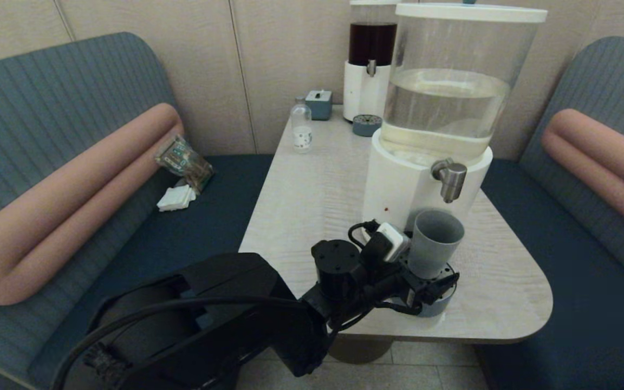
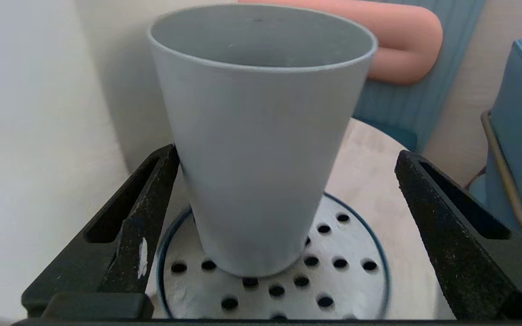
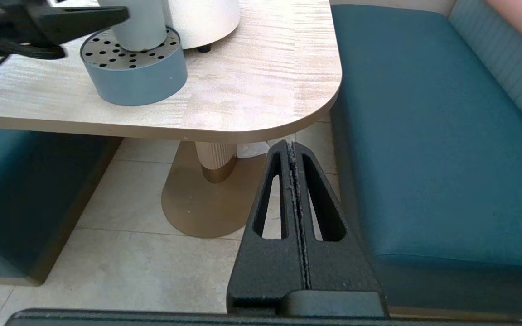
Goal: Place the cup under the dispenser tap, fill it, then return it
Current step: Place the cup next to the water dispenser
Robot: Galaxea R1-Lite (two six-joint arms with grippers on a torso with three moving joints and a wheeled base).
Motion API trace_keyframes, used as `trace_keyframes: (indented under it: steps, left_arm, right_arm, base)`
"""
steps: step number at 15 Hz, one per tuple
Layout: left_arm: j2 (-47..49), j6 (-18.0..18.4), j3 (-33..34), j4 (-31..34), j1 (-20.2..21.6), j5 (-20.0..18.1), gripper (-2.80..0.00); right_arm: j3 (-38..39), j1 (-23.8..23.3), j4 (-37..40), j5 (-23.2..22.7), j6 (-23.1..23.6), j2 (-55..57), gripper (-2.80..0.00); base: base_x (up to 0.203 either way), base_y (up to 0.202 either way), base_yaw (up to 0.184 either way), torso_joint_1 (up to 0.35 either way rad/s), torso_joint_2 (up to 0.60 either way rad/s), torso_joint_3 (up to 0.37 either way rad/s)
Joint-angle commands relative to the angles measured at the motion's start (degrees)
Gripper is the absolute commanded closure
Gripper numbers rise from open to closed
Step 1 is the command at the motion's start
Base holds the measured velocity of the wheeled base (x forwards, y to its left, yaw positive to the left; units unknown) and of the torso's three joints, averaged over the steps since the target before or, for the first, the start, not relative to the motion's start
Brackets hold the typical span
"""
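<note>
The grey-blue cup (image 1: 434, 242) (image 2: 261, 136) stands on the round perforated drip tray (image 1: 437, 306) (image 2: 338, 280) in front of the white-based dispenser (image 1: 398, 184), just below its brushed-steel tap (image 1: 450, 180). No liquid shows inside the cup. My left gripper (image 1: 426, 268) (image 2: 287, 154) is open around the cup's lower half. One finger (image 2: 147, 194) sits close against the cup's side, the other finger (image 2: 428, 194) well apart from it. My right gripper (image 3: 292, 147) is shut on nothing, low beside the table's near right corner, and is out of the head view.
At the back of the table (image 1: 312, 184) stand a dark-red-liquid dispenser (image 1: 371, 49), a second small drip tray (image 1: 366, 124), a grey-blue box (image 1: 319, 104) and a small clear bottle (image 1: 301, 127). Packets (image 1: 184, 160) and white napkins (image 1: 176, 197) lie on the left bench.
</note>
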State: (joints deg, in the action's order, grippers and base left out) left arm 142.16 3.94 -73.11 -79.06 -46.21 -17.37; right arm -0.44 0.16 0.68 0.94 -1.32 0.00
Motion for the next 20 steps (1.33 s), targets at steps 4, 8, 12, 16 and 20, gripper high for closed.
trace_keyframes:
  steps: [4,8,12,16,20]
  left_arm:
    - [4.23,0.07,-6.99,1.93,0.07,0.78,-2.80]
    - [4.63,0.10,-10.88,4.60,0.31,2.11,-2.80]
    - [5.15,0.02,-12.32,5.05,0.60,2.33,0.00]
    - [4.56,-0.06,-12.08,5.14,0.58,2.41,0.00]
    - [1.42,0.00,-7.61,4.66,0.46,3.73,0.00]
  right_arm:
    - [0.00,0.02,0.02,0.03,0.00,0.09,0.00]
    - [0.00,0.02,0.02,0.03,0.00,0.09,0.00]
    - [0.00,0.02,0.02,0.03,0.00,0.09,0.00]
    - [0.00,0.02,0.02,0.03,0.00,0.09,0.00]
    - [0.00,0.02,0.02,0.03,0.00,0.09,0.00]
  base:
    - [0.000,0.000,0.000,0.000,0.00,0.000]
    - [0.000,0.000,0.000,0.000,0.00,0.000]
    - [0.000,0.000,0.000,0.000,0.00,0.000]
    - [0.000,0.000,0.000,0.000,0.00,0.000]
    - [0.000,0.000,0.000,0.000,0.00,0.000]
